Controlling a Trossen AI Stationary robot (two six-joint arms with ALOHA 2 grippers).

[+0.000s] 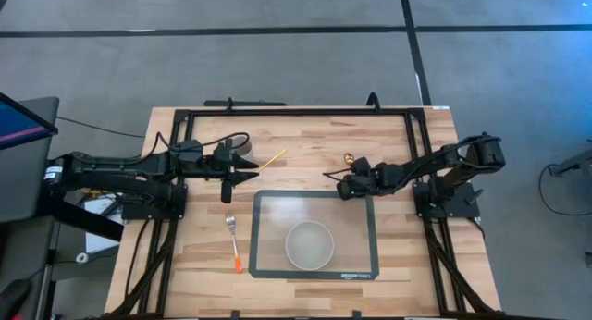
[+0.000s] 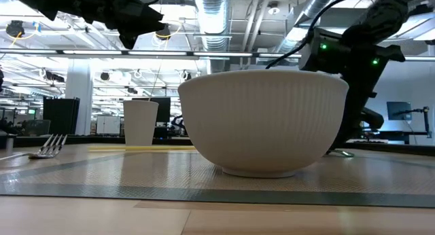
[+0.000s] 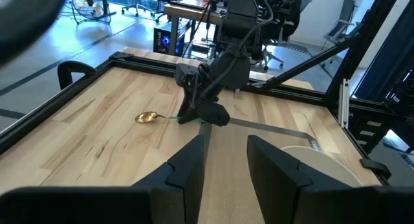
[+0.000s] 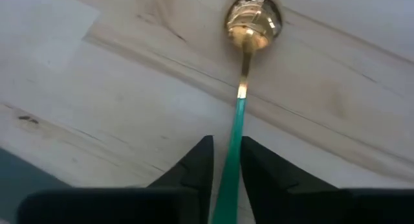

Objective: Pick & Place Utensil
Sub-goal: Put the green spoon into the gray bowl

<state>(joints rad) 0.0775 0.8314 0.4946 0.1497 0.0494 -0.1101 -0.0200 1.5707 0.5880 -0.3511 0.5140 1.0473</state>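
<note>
My right gripper (image 4: 225,160) closing on the spoon (image 4: 244,68), left gripper (image 3: 223,158) apart, bowl (image 1: 309,244) and fork (image 1: 233,239) nearby on the surface (image 1: 305,167).

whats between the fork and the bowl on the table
In the high view, nothing stands between the fork and the bowl: just bare wood, then the mat's dark left edge and clear surface. The bowl sits on the mat, the fork just off it.
</note>
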